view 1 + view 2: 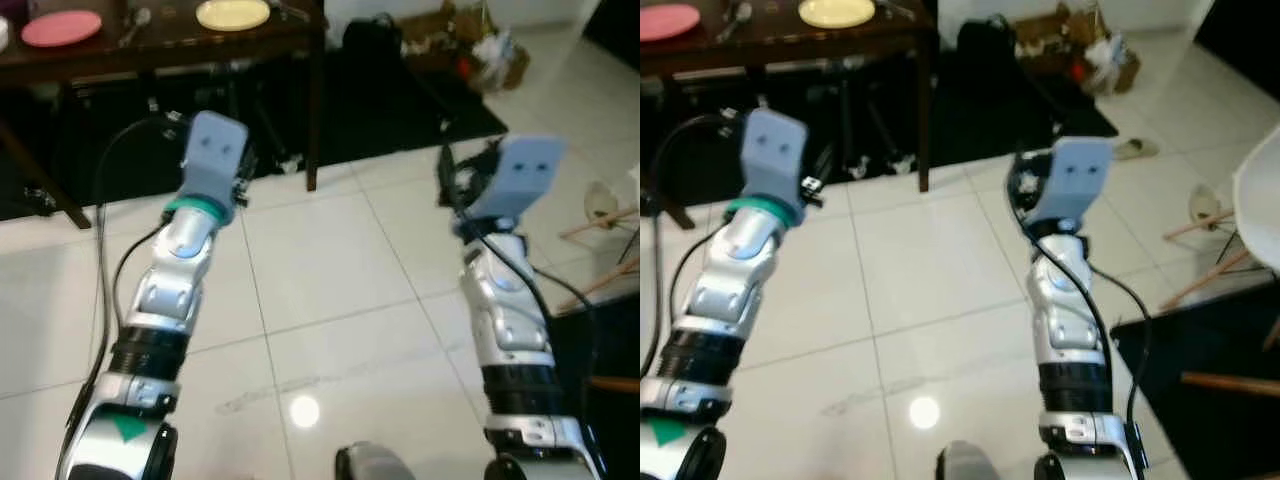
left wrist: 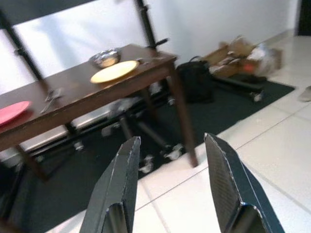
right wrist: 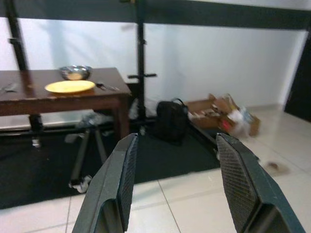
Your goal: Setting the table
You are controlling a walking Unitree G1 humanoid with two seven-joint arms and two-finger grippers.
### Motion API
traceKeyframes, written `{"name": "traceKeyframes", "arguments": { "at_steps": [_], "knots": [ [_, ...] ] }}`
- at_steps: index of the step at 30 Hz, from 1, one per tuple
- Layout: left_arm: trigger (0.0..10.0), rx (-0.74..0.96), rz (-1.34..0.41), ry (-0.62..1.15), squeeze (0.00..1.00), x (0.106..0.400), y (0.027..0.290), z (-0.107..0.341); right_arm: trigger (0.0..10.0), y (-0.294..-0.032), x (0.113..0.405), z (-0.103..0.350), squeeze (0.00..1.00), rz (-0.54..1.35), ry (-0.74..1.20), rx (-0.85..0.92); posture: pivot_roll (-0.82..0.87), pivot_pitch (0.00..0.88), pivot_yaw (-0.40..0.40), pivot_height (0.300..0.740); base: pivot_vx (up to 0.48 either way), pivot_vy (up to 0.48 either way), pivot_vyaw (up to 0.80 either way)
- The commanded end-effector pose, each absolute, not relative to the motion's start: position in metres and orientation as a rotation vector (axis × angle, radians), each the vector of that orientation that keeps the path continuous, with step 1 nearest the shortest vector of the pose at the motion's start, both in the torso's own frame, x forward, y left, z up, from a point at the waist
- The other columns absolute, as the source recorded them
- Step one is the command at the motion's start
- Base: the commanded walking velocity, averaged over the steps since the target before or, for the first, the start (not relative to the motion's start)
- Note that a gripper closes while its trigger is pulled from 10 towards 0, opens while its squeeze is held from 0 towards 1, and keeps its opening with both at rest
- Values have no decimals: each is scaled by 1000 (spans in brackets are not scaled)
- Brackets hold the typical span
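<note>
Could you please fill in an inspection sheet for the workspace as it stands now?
Surface: dark wooden table ahead, across white tiled floor.
Job's things: yellow plate, pink plate, metal bowl, cutlery on the table.
Clutter: black bag, cardboard boxes by the wall.
Grippers: left claw and right claw open, holding nothing, raised over the floor.
Cables: black cable along the left arm.
Surroundings: dark rug under the table; white wall behind.
</note>
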State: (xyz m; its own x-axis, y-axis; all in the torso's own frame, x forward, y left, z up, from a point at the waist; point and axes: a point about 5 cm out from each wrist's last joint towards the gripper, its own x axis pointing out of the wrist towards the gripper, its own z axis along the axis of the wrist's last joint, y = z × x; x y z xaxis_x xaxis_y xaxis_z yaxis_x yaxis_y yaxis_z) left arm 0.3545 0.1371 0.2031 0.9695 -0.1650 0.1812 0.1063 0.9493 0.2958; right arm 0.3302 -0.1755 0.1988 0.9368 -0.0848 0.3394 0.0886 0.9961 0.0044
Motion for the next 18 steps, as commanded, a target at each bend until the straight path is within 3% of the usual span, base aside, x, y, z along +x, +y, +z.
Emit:
{"name": "traceKeyframes", "arguments": {
  "at_steps": [1,18],
  "knots": [
    [10000,295,-125,-194,0,355,142,199,10000,-171,330,196,0,-77,-328,8,22,0,62,740,465,0,-569],
    [10000,296,-135,-205,0,355,141,198,10000,-174,331,197,0,-91,-322,-3,23,0,57,740,465,0,-753]
  ]
}}
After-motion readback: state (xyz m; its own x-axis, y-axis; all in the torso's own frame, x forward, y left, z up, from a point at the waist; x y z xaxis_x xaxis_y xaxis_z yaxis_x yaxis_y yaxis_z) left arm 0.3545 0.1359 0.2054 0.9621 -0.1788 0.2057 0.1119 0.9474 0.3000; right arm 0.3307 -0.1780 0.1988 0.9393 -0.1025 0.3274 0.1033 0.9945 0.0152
